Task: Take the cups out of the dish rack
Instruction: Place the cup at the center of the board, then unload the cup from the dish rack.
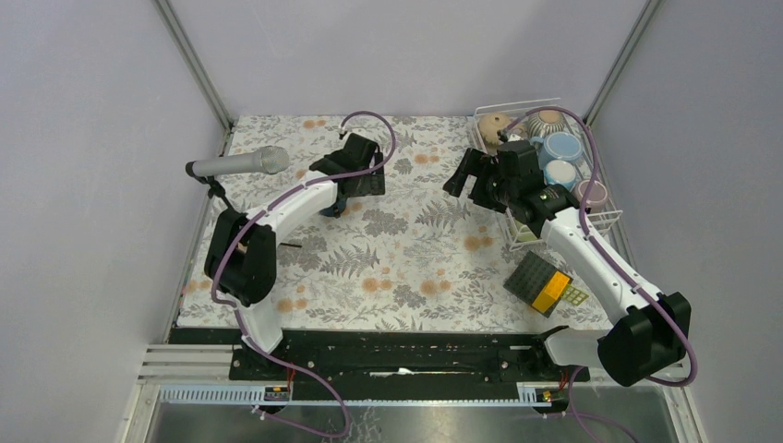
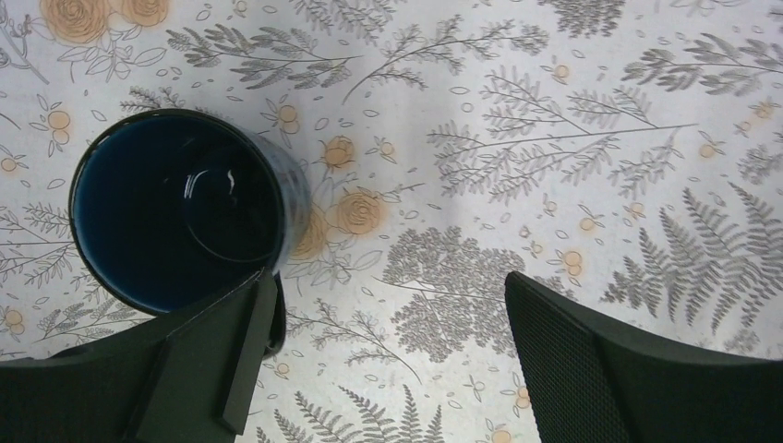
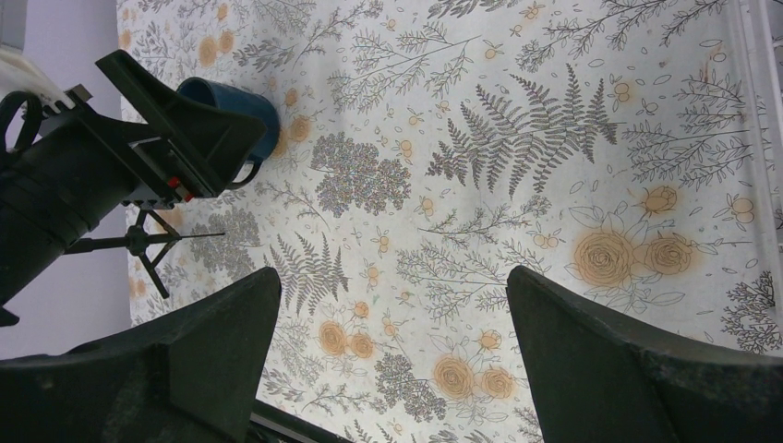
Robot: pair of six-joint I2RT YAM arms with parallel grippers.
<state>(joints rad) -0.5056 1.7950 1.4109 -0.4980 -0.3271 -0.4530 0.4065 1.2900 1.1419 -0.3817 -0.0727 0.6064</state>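
A dark blue cup (image 2: 175, 208) stands upright on the floral tablecloth, just left of my left gripper (image 2: 388, 355). That gripper is open and holds nothing; its left finger (image 2: 217, 355) sits beside the cup's handle. From above, the left gripper (image 1: 351, 185) hovers over this cup (image 1: 331, 209) at the table's middle left. The white wire dish rack (image 1: 605, 220) at the far right holds a tan cup (image 1: 494, 129), a striped one (image 1: 551, 120), two light blue ones (image 1: 560, 146) and a pink one (image 1: 592, 193). My right gripper (image 1: 469, 185) hangs open and empty, just left of the rack.
A grey microphone (image 1: 240, 164) on a small stand is at the left edge of the table. A black-and-orange square pad (image 1: 545, 281) lies near the front right, in front of the rack. The right wrist view shows the left gripper (image 3: 185, 138) over the blue cup (image 3: 231, 100).
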